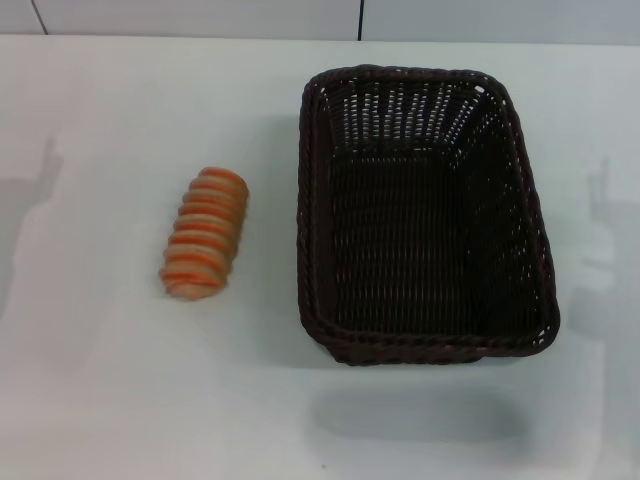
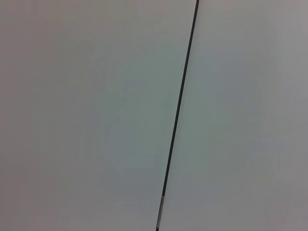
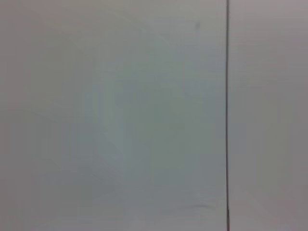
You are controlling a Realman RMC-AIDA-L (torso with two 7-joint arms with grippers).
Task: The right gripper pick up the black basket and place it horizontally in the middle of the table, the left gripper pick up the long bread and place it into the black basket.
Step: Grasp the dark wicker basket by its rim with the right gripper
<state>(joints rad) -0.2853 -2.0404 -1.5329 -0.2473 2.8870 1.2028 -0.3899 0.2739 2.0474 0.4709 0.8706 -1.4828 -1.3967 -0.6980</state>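
The black basket (image 1: 425, 215) stands on the white table (image 1: 100, 380), right of centre, its long side running away from me, and it is empty. The long bread (image 1: 204, 233) lies on the table to the basket's left, ridged side up, apart from it. Neither gripper shows in the head view. Both wrist views show only a plain pale surface with a thin dark seam (image 2: 178, 115) (image 3: 227, 115), with no fingers, basket or bread in them.
The table's far edge meets a pale wall with a dark vertical seam (image 1: 360, 18). Faint shadows lie on the table at the far left (image 1: 40, 170) and far right (image 1: 600, 200).
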